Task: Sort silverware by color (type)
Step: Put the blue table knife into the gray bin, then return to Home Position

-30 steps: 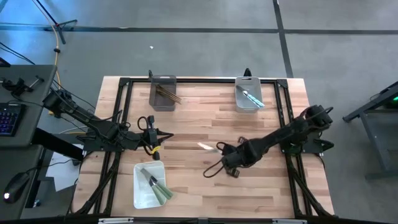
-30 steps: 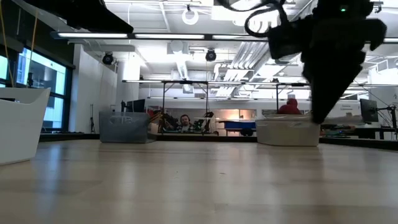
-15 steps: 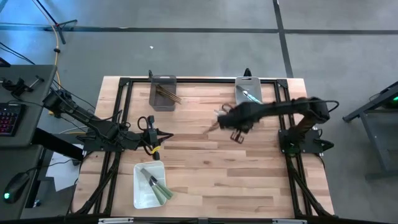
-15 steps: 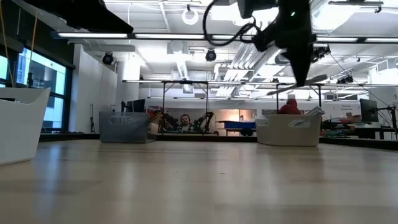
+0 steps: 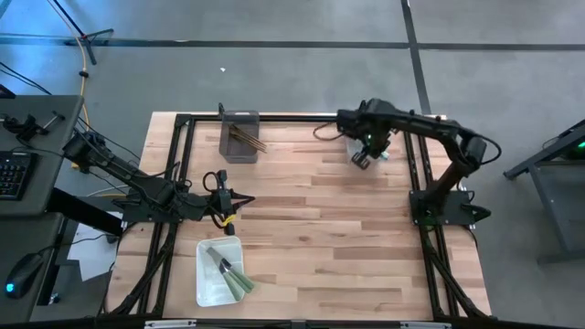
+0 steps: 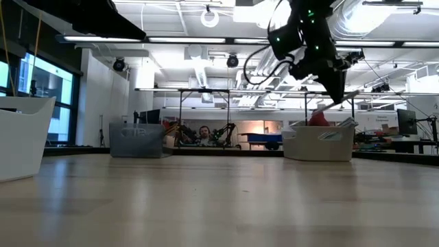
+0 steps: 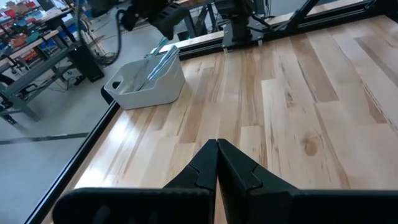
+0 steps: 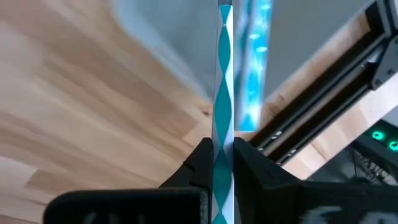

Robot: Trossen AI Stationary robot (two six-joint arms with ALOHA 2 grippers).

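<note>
Right gripper [image 5: 364,153] clamps slim pale-teal silvery utensil [image 8: 223,93] above the far-right grey rectangular bin [image 6: 317,143] to drop with matching pieces; left gripper [image 7: 217,163] clenched empty, parked mid-left.

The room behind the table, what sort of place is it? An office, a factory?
Most likely a robotics lab or workshop. Exposed ducts and strip lights run across the ceiling, more framed workbenches stand farther back where a person sits, and a keyboard rests on a desk beside the wooden table.
</note>
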